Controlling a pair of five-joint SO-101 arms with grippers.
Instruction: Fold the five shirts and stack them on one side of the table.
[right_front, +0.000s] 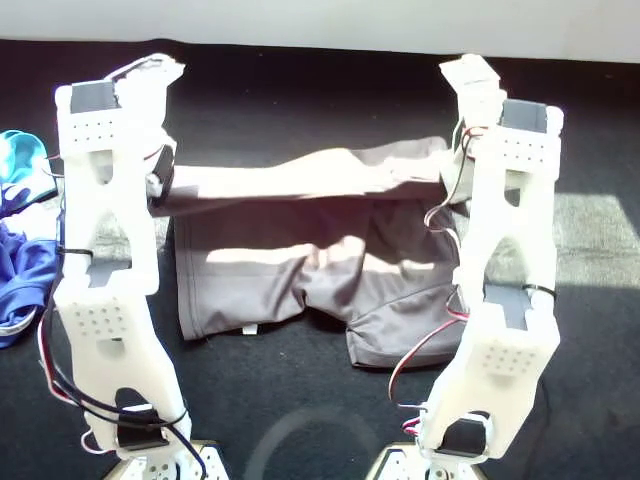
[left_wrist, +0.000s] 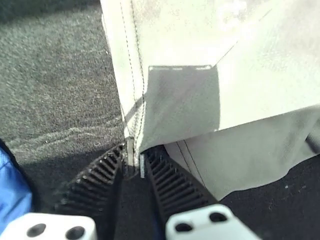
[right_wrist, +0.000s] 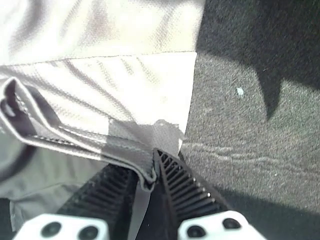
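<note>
Grey shirt pinched at folded hem by right gripper, black ridged fingers closed on bunched fabric. Upper cloth lit by sun, lower part shaded. Dark textured table seen beside shirt edge; small pale speck lying on it, apart from shirt.

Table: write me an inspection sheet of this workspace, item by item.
Surface: table covered in dark, carpet-like cloth, with a sunlit patch on one side.
Job's things: grey shirt lies spread between the arms, one edge stretched between both tools. Blue garments and a teal garment are heaped unfolded at the table's edge beside the left arm.
Clutter: one small pale speck on the cloth.
Tools: left tool shut on the grey shirt's seamed edge; right tool shut on a bunched fold of it.
Cables: wires run loose along both arms, clear of the shirt.
Surroundings: pale wall behind the table.
</note>
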